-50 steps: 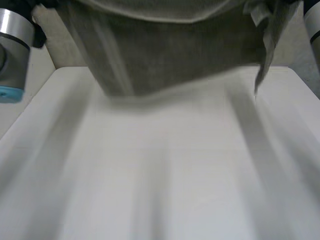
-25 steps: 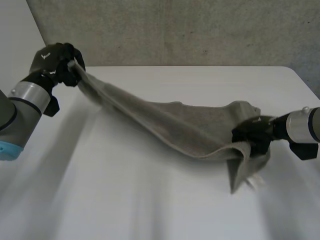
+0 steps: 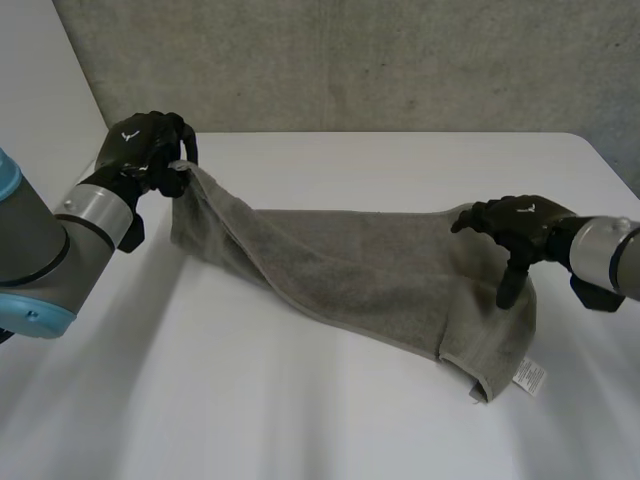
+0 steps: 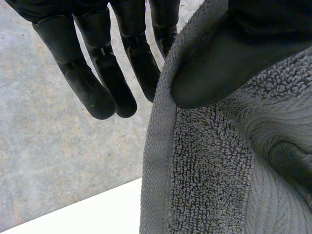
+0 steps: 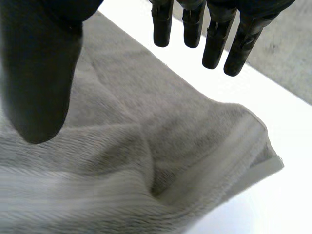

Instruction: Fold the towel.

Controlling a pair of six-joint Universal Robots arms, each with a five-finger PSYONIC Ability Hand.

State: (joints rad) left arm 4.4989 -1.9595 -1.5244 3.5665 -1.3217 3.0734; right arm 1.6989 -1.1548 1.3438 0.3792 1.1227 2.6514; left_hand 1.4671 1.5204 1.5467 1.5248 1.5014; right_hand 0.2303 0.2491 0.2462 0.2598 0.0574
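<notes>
A grey towel [image 3: 370,265] stretches across the white table [image 3: 300,420], from the far left to the near right. My left hand [image 3: 145,150] holds its far-left corner lifted off the table. In the left wrist view the thumb [image 4: 209,63] pinches the towel's [image 4: 209,165] hemmed edge against the fingers [image 4: 107,83]. My right hand [image 3: 515,222] hovers just over the towel's right end with relaxed, spread fingers. In the right wrist view its fingers [image 5: 214,34] hang straight above the rumpled towel corner [image 5: 146,161] and grip nothing.
A white care tag [image 3: 528,378] sticks out at the towel's near right corner. A grey wall [image 3: 400,60] runs behind the table's far edge. The table's right edge lies close beyond my right arm [image 3: 610,255].
The towel, held up high a second ago, has come down onto the table. My right hand has let go of its end and opened. My left hand still holds its corner.
</notes>
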